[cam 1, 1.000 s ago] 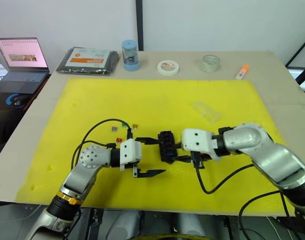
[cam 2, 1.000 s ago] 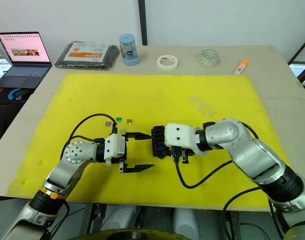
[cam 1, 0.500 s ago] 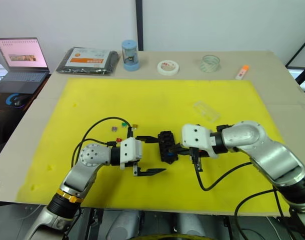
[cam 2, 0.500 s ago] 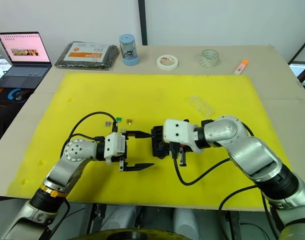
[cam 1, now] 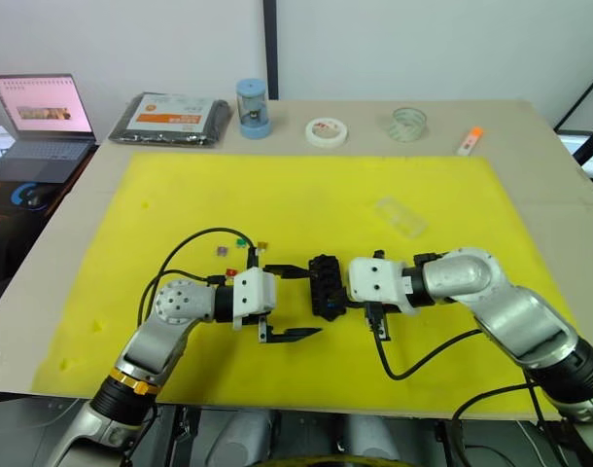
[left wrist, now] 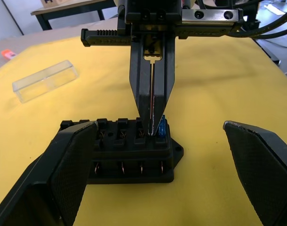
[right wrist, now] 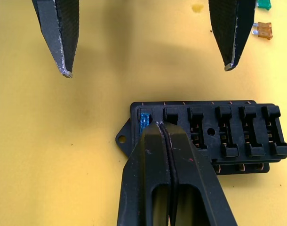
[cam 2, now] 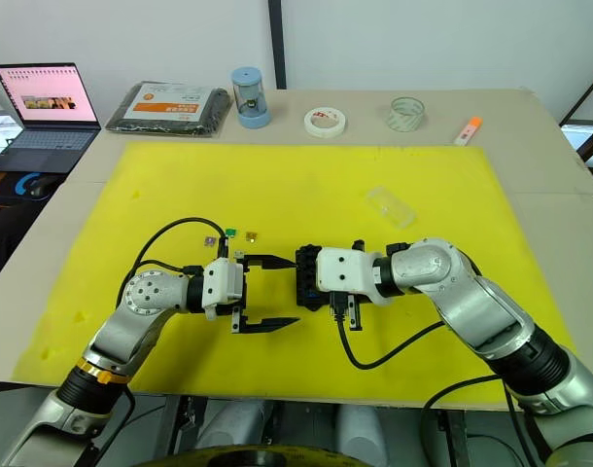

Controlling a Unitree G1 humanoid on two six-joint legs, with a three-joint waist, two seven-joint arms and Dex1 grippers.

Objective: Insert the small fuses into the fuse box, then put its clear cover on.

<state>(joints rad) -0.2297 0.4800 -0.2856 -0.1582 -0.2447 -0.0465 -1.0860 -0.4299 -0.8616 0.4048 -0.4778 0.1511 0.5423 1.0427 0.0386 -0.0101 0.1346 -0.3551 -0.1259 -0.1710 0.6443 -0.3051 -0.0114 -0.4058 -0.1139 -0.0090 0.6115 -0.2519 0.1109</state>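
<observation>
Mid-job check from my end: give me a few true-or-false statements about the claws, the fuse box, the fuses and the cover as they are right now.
1. A blue fuse sits in an end slot of the fuse box. True.
2. The right claw is wide open over the box. False: its fingers are pressed together, their tips at the blue fuse.
3. The left claw is open, on the robot's left of the box. True.
4. The clear cover is already on the box. False: it lies apart on the yellow mat, beyond the right arm.
5. All fuses are in the box. False: loose fuses lie on the mat near the left claw.
</observation>
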